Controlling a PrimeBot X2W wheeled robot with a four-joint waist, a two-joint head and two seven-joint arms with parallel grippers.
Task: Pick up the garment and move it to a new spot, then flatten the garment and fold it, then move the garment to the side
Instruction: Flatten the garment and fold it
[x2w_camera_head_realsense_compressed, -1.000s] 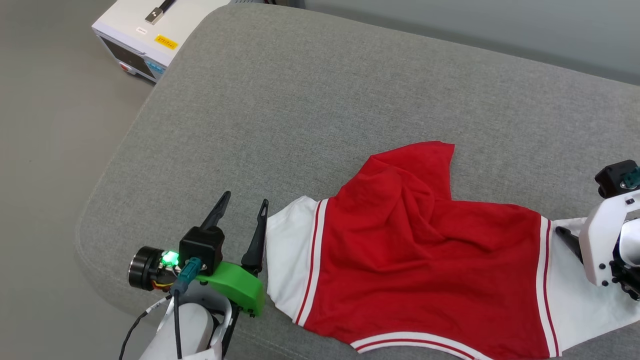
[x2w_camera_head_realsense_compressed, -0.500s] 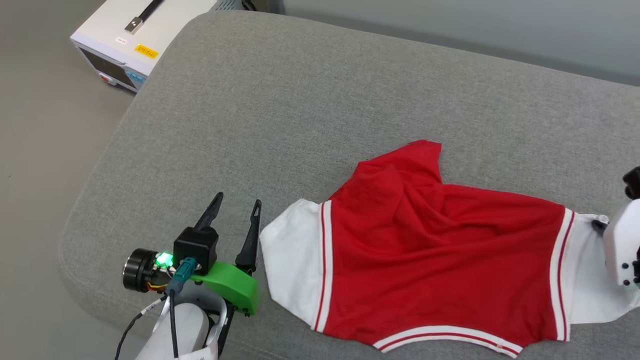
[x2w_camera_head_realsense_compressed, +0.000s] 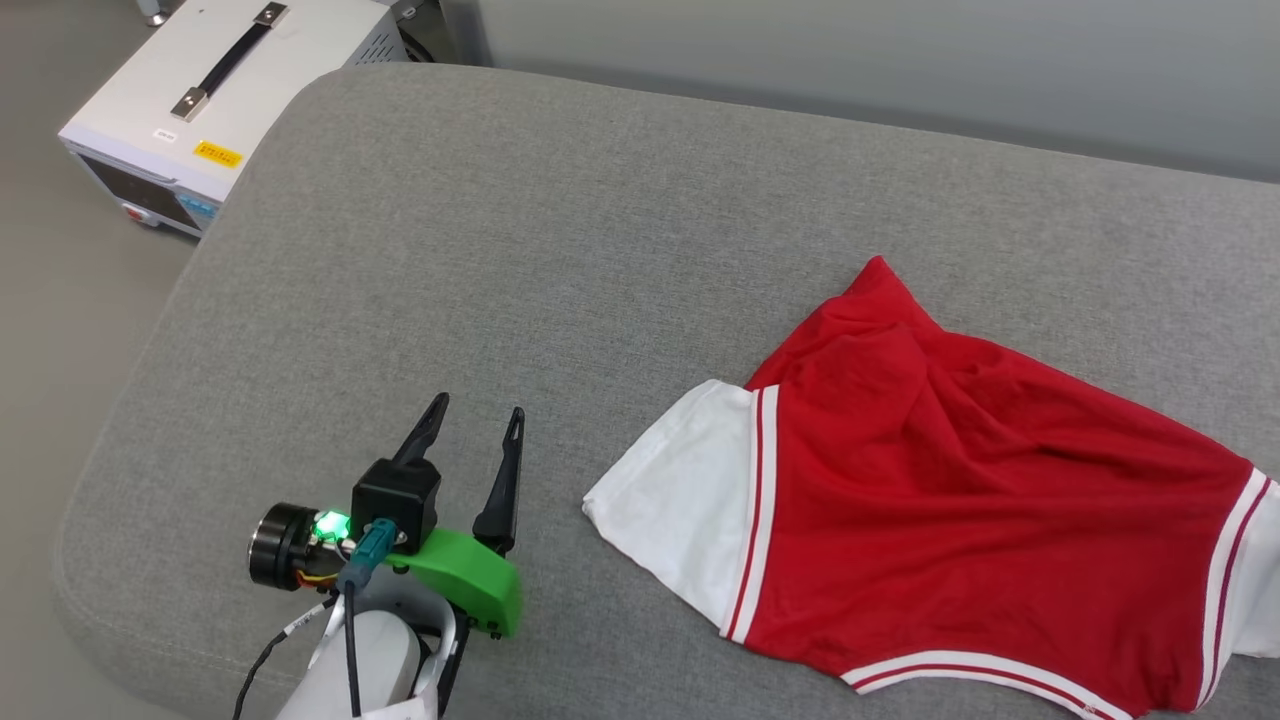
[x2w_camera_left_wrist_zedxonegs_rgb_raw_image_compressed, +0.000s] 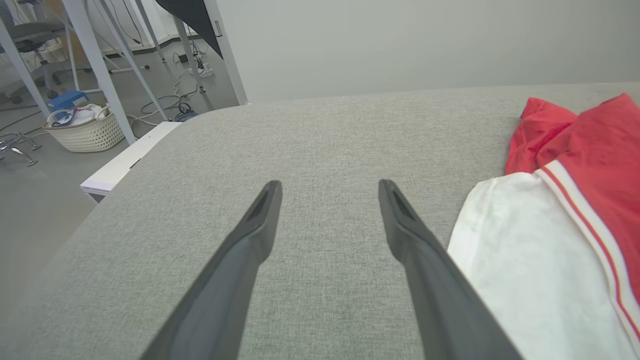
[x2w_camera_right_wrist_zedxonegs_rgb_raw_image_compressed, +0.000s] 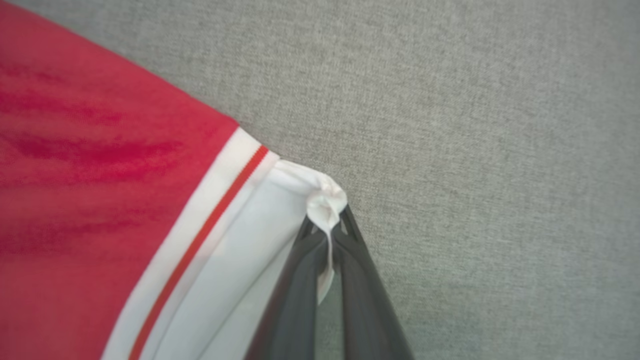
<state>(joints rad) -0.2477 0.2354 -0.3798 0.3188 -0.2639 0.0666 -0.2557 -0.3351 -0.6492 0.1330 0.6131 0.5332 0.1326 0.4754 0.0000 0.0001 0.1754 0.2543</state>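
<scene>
The garment (x2w_camera_head_realsense_compressed: 960, 510), a red shirt with white sleeves and red-white trim, lies rumpled on the grey cushion (x2w_camera_head_realsense_compressed: 600, 250) at the right of the head view. Its print is hidden. My left gripper (x2w_camera_head_realsense_compressed: 478, 420) hovers open over bare cushion, a little left of the near white sleeve (x2w_camera_head_realsense_compressed: 680, 505). In the left wrist view that sleeve (x2w_camera_left_wrist_zedxonegs_rgb_raw_image_compressed: 530, 270) lies just right of the open left gripper (x2w_camera_left_wrist_zedxonegs_rgb_raw_image_compressed: 330, 187). In the right wrist view my right gripper (x2w_camera_right_wrist_zedxonegs_rgb_raw_image_compressed: 327, 222) is shut on a bunched tip of the other white sleeve (x2w_camera_right_wrist_zedxonegs_rgb_raw_image_compressed: 325, 200).
A white box with a black handle (x2w_camera_head_realsense_compressed: 210, 90) stands on the floor past the cushion's far left corner. A pale wall (x2w_camera_head_realsense_compressed: 900, 60) runs behind the cushion. Table legs, cables and a white basket (x2w_camera_left_wrist_zedxonegs_rgb_raw_image_compressed: 85, 132) stand on the floor at the left.
The right gripper has shut on the white sleeve and gone out of the head view to the right. The garment has slid right, away from the left gripper. The head camera has shifted too.
</scene>
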